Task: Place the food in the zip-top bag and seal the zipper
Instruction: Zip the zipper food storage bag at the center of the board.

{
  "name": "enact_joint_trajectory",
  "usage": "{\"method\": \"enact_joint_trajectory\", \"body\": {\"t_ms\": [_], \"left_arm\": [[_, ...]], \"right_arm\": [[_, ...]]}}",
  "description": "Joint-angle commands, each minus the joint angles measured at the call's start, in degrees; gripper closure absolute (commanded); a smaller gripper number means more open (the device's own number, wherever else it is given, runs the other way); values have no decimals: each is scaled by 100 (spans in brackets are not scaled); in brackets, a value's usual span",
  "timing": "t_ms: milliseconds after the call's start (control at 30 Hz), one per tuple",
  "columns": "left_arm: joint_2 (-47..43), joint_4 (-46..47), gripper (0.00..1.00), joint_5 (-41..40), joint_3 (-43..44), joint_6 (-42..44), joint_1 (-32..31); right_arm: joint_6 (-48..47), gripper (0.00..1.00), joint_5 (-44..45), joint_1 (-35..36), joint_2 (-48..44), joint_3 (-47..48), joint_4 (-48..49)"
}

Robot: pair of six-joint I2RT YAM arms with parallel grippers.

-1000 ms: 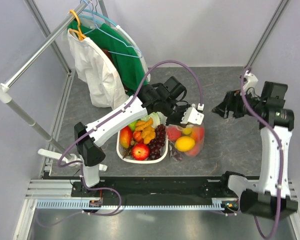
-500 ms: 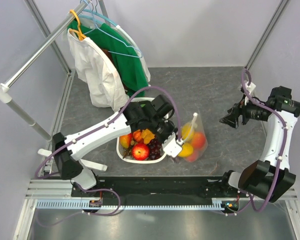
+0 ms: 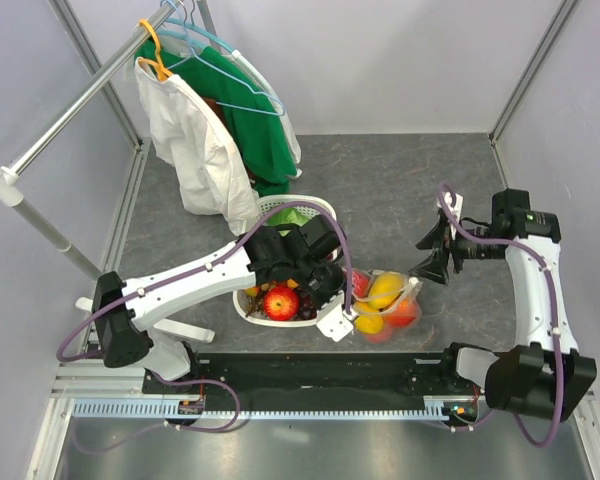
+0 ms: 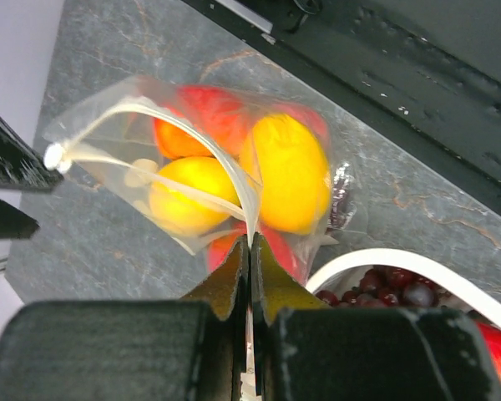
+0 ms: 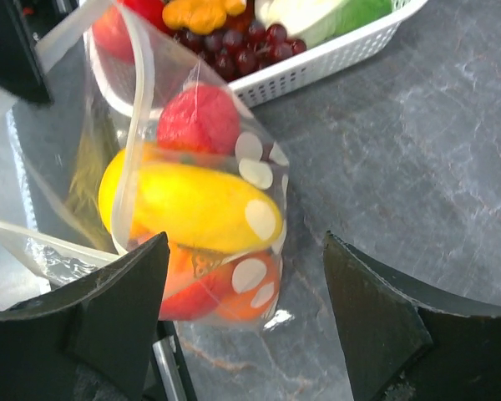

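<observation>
The zip-top bag [image 3: 385,303] lies on the table right of the basket, with a yellow mango [image 4: 290,172], a lemon [image 4: 186,197] and red fruit [image 4: 209,117] inside. My left gripper [image 3: 344,320] is shut on the zipper [image 4: 234,180] at the bag's near left corner [image 4: 249,251]. The mouth gapes open. My right gripper [image 3: 427,262] is open just right of the bag; in the right wrist view it [image 5: 245,251] hovers over the dotted bag [image 5: 259,217]. More food, an apple [image 3: 280,301] and grapes [image 3: 308,297], stays in the basket.
The white slotted basket [image 3: 298,207] stands left of the bag, mostly under my left arm. A clothes rack with a white and a green garment [image 3: 205,140] fills the back left. The black base rail [image 3: 310,370] runs along the near edge.
My left gripper pulled the bag's mouth edge toward the near edge, and the bag tipped over flatter. My right gripper swung left and came close to the bag.
</observation>
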Motion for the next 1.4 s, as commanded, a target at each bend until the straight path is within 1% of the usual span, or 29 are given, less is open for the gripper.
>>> {"method": "enact_joint_trajectory", "body": {"t_ms": [0, 67, 133, 267, 400, 467, 567, 700, 733, 867, 1000, 1100, 1200, 1267, 1367], "left_arm": [[-379, 234, 98, -64, -346, 87, -22], [-441, 278, 98, -126, -531, -27, -22], [-467, 296, 98, -152, -680, -115, -13], [-660, 427, 98, -161, -988, -343, 5], [-731, 629, 98, -231, -1225, -528, 75], [-696, 717, 98, -223, -1270, -747, 189], [-608, 805, 98, -126, -1278, -897, 338], [-599, 911, 98, -73, -1349, -854, 383], [-582, 911, 98, -56, -1340, -845, 383], [-573, 937, 98, -82, -1393, -810, 383], [-599, 946, 98, -73, -1454, -827, 392], [-599, 946, 98, -91, -1481, -845, 409], [-608, 946, 98, -82, -1472, -818, 418], [-608, 937, 98, -82, -1463, -810, 418], [-617, 937, 98, -56, -1454, -818, 418]], "right_arm": [[-185, 18, 298, 14, -706, -352, -631], [-106, 16, 360, 14, -812, -388, -622], [52, 14, 396, 6, -708, -283, -596], [509, 12, 492, -3, -225, 261, -640], [116, 11, 554, 14, -486, 210, -640], [88, 11, 545, 58, -619, 105, -640], [71, 13, 589, 181, -865, -79, -640], [9, 18, 502, 409, -1137, -352, -631], [44, 21, 484, 462, -1147, -396, -631], [-35, 22, 457, 603, -1130, -502, -631], [-245, 22, 588, 638, -1006, -572, -631], [-535, 22, 940, 630, -989, -599, -631], [-501, 21, 1265, 638, -1032, -511, -631], [-431, 20, 1353, 630, -1198, -397, -640], [-632, 18, 1389, 656, -1575, -493, -640]]}}
